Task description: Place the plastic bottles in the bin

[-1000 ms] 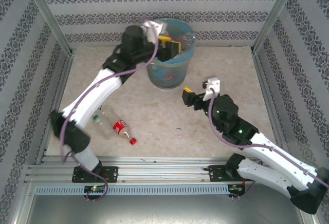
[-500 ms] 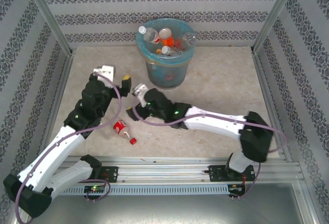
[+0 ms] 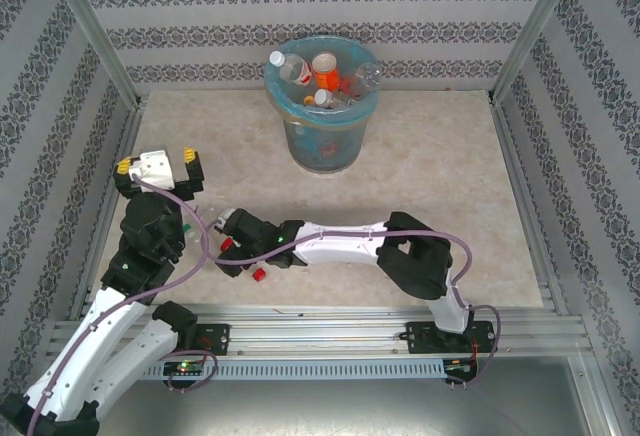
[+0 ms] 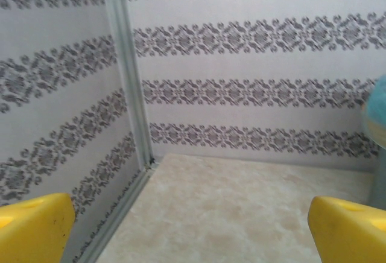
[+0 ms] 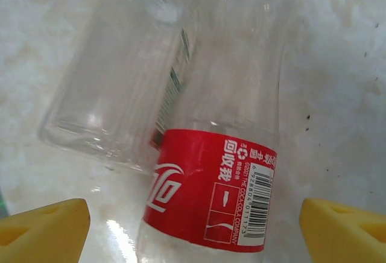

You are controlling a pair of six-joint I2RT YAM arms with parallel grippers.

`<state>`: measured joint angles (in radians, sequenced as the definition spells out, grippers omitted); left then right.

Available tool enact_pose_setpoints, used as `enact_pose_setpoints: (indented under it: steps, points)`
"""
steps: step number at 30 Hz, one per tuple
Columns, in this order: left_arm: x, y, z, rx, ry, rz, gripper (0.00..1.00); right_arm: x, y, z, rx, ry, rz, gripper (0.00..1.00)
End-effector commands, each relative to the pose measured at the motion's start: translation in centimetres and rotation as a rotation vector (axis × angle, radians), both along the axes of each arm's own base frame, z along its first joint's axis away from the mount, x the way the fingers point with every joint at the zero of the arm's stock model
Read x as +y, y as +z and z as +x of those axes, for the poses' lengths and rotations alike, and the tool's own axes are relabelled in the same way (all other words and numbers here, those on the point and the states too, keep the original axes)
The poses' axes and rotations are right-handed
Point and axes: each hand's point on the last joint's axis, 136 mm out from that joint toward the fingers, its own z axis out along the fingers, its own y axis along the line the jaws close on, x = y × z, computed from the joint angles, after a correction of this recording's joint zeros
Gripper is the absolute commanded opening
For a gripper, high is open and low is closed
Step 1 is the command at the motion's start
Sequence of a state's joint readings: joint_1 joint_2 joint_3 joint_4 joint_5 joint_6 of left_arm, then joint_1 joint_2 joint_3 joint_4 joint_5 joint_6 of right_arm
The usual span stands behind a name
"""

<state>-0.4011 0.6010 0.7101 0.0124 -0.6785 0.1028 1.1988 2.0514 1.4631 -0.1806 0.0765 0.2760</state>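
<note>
Straddling the red-labelled bottle (image 5: pixel 211 202) on the bench (image 5: pixel 344 64), my right jaws stand apart; I'd centre on the label, avoiding the clear bottle (image 5: pixel 114 88) just beside, before squeezing. Left jaws gape, empty.

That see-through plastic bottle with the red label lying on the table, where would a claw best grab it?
Probably across the red-labelled middle of the clear plastic bottle, straight down from above. It lies flat on the table, and bare surface shows on both sides of the label, while further along a second clear bottle lies against it. The open right gripper straddles that band.
</note>
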Motion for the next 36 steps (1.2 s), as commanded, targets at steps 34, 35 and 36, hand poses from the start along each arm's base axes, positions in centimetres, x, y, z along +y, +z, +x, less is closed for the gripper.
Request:
enact_pose_setpoints:
  steps: [34,35,36]
  points:
    - [-3.6,-2.2,4.3,0.202,-0.203,-0.111,1.00,-7.1,2.6,4.1,0.010,-0.221,0.056,0.48]
    - [-4.4,-2.3,4.9,0.223,-0.251,-0.137,0.99,-7.7,3.2,4.1,-0.002,-0.230,0.072,0.47]
    - [-5.3,-2.5,5.4,0.247,-0.300,-0.166,0.99,-8.1,3.9,4.1,-0.015,-0.237,0.091,0.47]
